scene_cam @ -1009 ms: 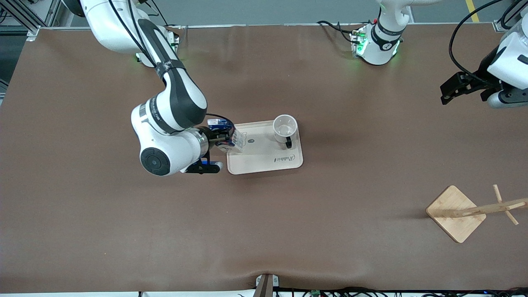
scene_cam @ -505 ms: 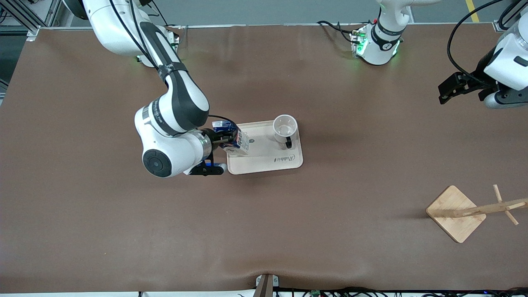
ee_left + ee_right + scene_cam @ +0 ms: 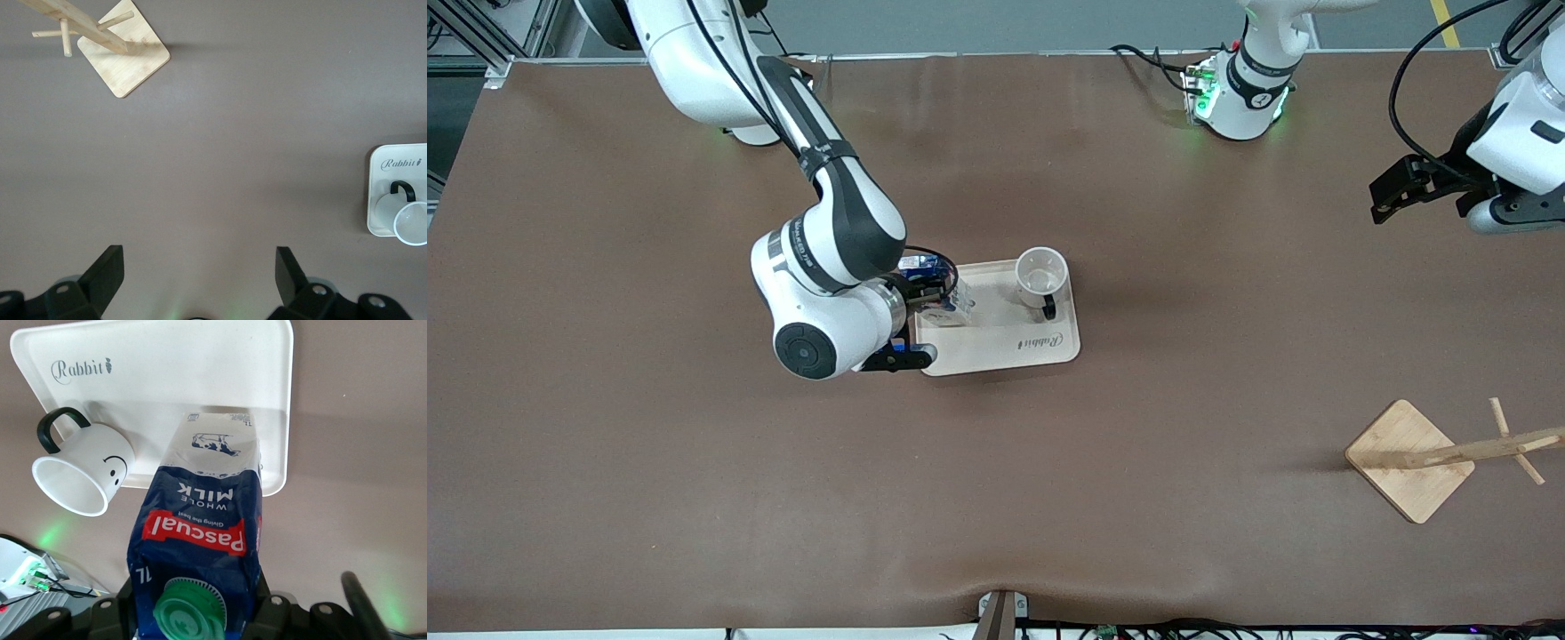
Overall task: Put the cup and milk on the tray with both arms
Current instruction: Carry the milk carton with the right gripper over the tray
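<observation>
The beige tray [image 3: 1040, 342] lies mid-table. The white smiley cup [image 3: 1041, 277] stands on it at the end toward the left arm's side, handle toward the front camera. My right gripper [image 3: 930, 298] is shut on the dark-blue milk carton [image 3: 938, 293] near its top and holds it over the tray's end toward the right arm. In the right wrist view the carton [image 3: 200, 540] with its green cap is clamped between the jaws, above the tray [image 3: 180, 373] and beside the cup [image 3: 83, 477]. My left gripper [image 3: 1400, 191] is open, empty, raised at the left arm's end.
A square wooden stand base [image 3: 1409, 460] with a pegged pole lies toward the left arm's end, nearer the front camera; it also shows in the left wrist view [image 3: 123, 57]. The left wrist view also shows the tray's end [image 3: 380, 200] and cup [image 3: 408, 220].
My right arm has carried the milk carton sideways from the tray's edge to over the tray, toward the cup. The left gripper has barely moved.
</observation>
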### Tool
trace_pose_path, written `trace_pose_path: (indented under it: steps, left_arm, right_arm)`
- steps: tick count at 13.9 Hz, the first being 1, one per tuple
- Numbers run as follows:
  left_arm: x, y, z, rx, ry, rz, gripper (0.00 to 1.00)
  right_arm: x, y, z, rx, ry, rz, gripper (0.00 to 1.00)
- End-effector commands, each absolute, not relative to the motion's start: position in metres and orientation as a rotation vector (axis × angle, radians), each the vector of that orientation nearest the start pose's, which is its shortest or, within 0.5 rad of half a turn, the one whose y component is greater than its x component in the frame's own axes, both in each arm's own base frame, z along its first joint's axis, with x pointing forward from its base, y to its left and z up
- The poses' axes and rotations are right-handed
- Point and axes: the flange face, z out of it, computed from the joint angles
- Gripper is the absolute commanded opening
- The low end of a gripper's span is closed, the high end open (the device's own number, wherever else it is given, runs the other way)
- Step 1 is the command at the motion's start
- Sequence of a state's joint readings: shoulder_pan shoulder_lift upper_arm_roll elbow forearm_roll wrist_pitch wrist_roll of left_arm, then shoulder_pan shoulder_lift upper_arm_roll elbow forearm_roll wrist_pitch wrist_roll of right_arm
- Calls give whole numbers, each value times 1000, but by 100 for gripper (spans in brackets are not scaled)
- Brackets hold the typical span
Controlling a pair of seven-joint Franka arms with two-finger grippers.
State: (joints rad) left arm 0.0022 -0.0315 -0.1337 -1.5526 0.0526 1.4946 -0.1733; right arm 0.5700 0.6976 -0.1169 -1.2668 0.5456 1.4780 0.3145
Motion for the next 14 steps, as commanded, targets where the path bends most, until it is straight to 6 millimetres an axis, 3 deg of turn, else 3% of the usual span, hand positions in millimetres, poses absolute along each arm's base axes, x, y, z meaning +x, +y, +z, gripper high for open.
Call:
trace_pose_path:
  steps: [1,14]
  left_arm:
    - [528,-66,647,-3096,-61,38,100]
    - [526,-70,650,-3096,-57,36,100]
  right_arm:
    - [579,379,332,-2800,-125,857,0]
    - [574,397,322,-2852,-158,795,0]
